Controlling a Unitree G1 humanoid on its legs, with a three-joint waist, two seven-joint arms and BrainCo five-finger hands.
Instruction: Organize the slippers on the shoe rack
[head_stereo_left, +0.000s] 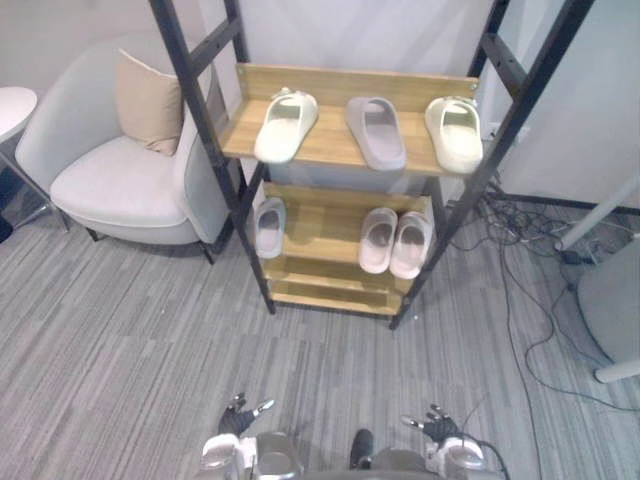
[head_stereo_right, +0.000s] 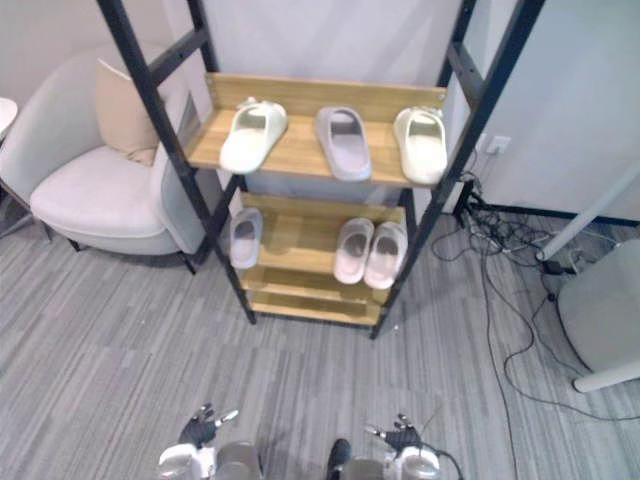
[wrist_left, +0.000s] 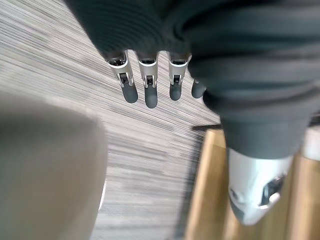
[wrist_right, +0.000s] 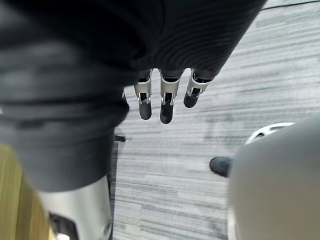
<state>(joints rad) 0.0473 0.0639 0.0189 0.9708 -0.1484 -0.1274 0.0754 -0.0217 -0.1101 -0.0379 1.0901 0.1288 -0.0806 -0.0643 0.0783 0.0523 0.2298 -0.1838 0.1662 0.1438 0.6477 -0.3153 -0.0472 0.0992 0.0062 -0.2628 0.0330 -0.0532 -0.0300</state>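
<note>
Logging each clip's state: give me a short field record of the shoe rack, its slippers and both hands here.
Rack: black-framed shoe rack with wooden shelves, upright beside a light grey armchair
Top shelf: cream slipper at left, mauve-grey slipper in the middle, second cream slipper at right, spaced apart
Second shelf: single grey slipper at left, pale pink slipper pair at right
Left hand: open, low, holding nothing
Right hand: open, low, holding nothing
</note>
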